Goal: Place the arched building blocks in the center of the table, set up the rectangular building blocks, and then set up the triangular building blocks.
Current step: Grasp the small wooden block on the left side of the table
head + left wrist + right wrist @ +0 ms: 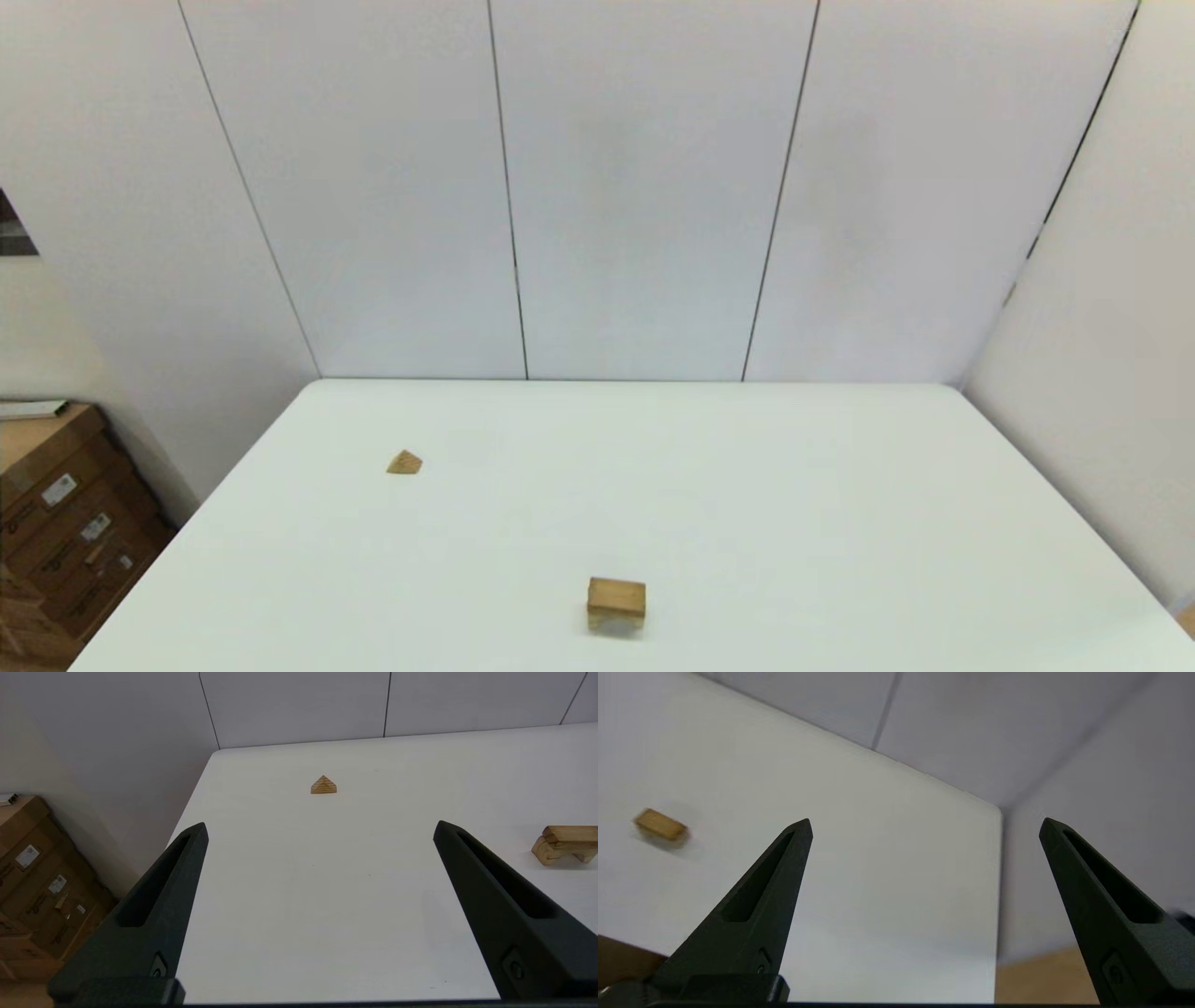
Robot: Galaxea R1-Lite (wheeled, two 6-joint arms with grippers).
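Observation:
The triangular block [404, 462] is a small tan wedge lying on the left part of the white table [794, 513]. My left gripper [321, 826] hangs open above the table, and the wedge [323, 785] lies well ahead of its fingers. To one side stands the arched block [544, 851], cut-out down, with the rectangular slab [570, 834] lying flat on top. This stack [616, 602] sits near the table's front middle. My right gripper [925, 821] is open and empty, with the stack [660, 824] far off to its side. Neither arm shows in the head view.
Brown cardboard boxes [65, 532] are stacked on the floor beyond the table's left edge. White wall panels [644, 187] close off the back and right sides. The table's far right corner [994, 809] lies ahead of the right gripper.

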